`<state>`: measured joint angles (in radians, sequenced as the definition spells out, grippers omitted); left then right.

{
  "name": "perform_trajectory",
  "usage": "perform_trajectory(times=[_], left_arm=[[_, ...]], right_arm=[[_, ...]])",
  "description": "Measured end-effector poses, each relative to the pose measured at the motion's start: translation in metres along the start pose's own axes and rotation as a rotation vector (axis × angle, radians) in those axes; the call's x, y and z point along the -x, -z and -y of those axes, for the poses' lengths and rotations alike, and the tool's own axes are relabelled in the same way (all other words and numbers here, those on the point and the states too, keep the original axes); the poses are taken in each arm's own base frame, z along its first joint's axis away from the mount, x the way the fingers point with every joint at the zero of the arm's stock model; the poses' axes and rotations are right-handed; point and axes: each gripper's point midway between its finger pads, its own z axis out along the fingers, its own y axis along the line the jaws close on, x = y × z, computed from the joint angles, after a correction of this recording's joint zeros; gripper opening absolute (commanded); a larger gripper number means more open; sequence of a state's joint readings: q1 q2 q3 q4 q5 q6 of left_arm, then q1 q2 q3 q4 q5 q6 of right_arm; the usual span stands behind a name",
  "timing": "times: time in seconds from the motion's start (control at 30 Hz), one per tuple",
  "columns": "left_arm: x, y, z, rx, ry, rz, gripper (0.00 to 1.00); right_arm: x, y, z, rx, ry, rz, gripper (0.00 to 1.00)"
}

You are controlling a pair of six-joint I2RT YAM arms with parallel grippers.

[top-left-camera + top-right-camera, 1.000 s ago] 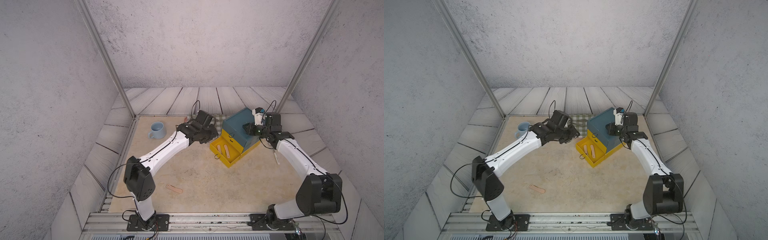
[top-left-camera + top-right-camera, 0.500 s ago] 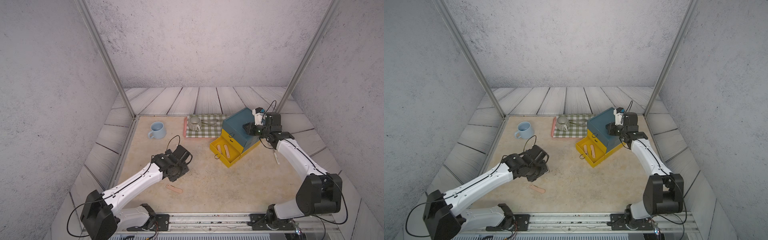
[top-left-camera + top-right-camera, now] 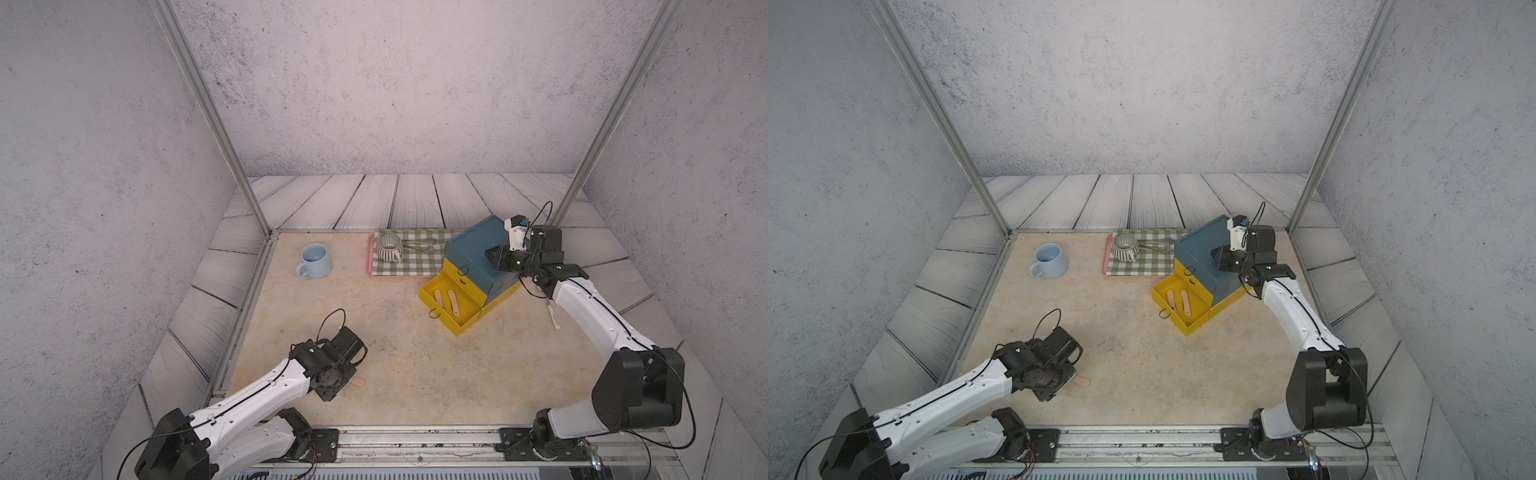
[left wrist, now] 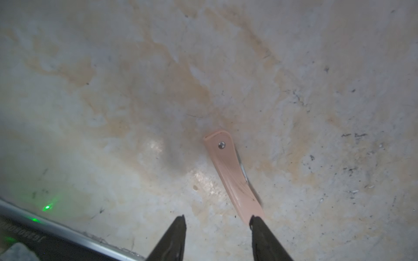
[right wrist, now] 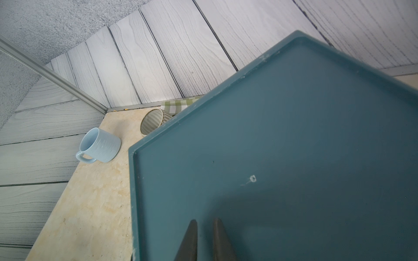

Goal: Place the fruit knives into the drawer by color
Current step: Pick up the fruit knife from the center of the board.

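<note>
One salmon pink fruit knife lies folded on the beige table near the front left, also seen in both top views. My left gripper hangs low over it, open, nothing between the jaws; one fingertip covers the knife's near end. The drawer is a dark teal chest at the back right. Its lowest yellow drawer is pulled out with two pink knives inside. My right gripper rests on the chest's top, shut and empty.
A pale blue mug stands at the back left. A striped cup and metal cutlery lie on the checkered cloth tray beside the chest. A thin white stick lies right of the chest. A metal rail borders the table.
My left arm swung from beside the chest to the front left and came down over the pink knife. Its jaws widened, then narrowed a little. The right arm stayed still.
</note>
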<state>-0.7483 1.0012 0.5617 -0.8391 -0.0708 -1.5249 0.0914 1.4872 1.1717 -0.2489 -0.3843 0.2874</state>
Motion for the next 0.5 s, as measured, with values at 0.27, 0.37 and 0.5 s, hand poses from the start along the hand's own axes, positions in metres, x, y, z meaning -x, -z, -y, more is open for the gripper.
perform_trajectory(times=[0.27, 0.37, 0.5], left_arm=[[0.002, -0.012, 0.01, -0.017, 0.044, -0.001, 0.5], [0.002, -0.015, 0.017, -0.032, 0.052, -0.007, 0.5], [0.001, -0.02, 0.022, -0.036, 0.062, -0.017, 0.49]], right_arm=[[0.0, 0.0, 0.0, 0.001, 0.0, 0.0, 0.16], [0.0, 0.0, 0.0, 0.001, 0.0, 0.0, 0.16], [0.0, 0.0, 0.0, 0.001, 0.0, 0.0, 0.16]])
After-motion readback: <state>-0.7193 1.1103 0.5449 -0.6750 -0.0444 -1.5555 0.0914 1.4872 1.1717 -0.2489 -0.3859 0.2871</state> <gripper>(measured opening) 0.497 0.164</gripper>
